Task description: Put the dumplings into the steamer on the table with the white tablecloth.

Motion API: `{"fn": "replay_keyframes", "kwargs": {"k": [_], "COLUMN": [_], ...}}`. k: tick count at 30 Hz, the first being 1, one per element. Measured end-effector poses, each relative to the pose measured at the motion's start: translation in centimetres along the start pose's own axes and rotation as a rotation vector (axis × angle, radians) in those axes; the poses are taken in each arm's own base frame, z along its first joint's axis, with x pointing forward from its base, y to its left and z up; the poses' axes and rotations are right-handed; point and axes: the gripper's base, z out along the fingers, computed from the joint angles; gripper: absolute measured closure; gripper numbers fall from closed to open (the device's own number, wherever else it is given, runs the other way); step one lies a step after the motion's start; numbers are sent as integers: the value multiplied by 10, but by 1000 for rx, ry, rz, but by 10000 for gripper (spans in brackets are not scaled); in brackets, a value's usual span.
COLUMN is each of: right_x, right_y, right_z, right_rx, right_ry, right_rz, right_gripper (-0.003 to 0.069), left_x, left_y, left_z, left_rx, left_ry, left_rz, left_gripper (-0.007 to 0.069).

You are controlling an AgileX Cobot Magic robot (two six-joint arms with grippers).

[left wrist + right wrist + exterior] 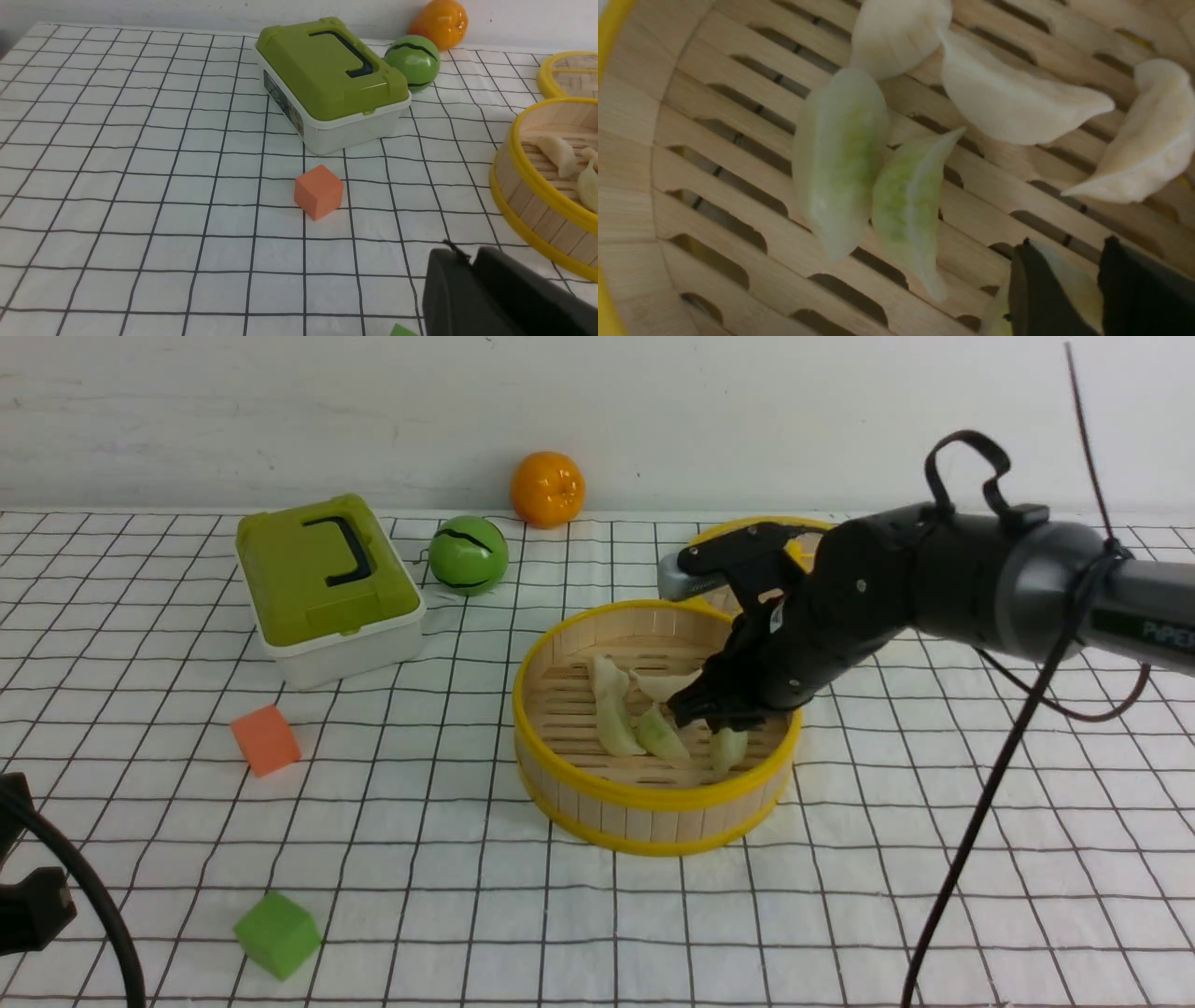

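One dumpling (1071,284) partly behind right pincer (1068,245)

White gridded tablecloth (420,859) covers the table (1027,896). Centre frame sits the steamer (597,784), a yellow-rimmed disc (738,525) just behind. Upper left: green-lidded box (327,583), green ball (468,555), orange fruit (547,489). Lower left: orange cube (266,739), green cube (276,934).

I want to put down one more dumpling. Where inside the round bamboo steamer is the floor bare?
The round bamboo steamer has bare slats along its wall on the robot's left, beside the two greenish dumplings. The middle is crowded: pale cream dumplings lie close together, and the right gripper holds another dumpling there.
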Motion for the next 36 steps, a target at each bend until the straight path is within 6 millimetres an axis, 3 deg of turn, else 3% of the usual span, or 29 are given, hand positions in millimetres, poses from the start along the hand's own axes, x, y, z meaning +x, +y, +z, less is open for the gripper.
{"fn": "replay_keyframes", "kwargs": {"k": [6,10,14,17,22,26,30,36], "right_x": [-1,-5,-16,-27,-42,-34,-24,-26], "right_y": [0,1,3,4,4,3,2,1], "right_z": [1,1,-13,-22,-26,-4,17,24], "right_rx": [0,-7,-18,-21,-23,-25,-24,-15], "right_ry": [-9,-16,-58,-98,-147,-72,-13,-55], "right_rz": [1,10,22,21,18,20,22,19], "right_gripper": [475,402,345,352,522,668,681,680], "left_x": [0,0,0,0,0,0,0,0], "left_y": [0,0,0,0,1,1,1,1], "left_z": [0,0,0,0,0,0,0,0], "left_rx": [-1,-1,-1,-2,-6,-7,-7,-14], "left_ry": [0,0,0,-2,-4,-4,-4,-2], "left_rz": [0,1,1,4,10,10,10,11], "left_gripper": [552,552,552,552,551,551,549,543]}}
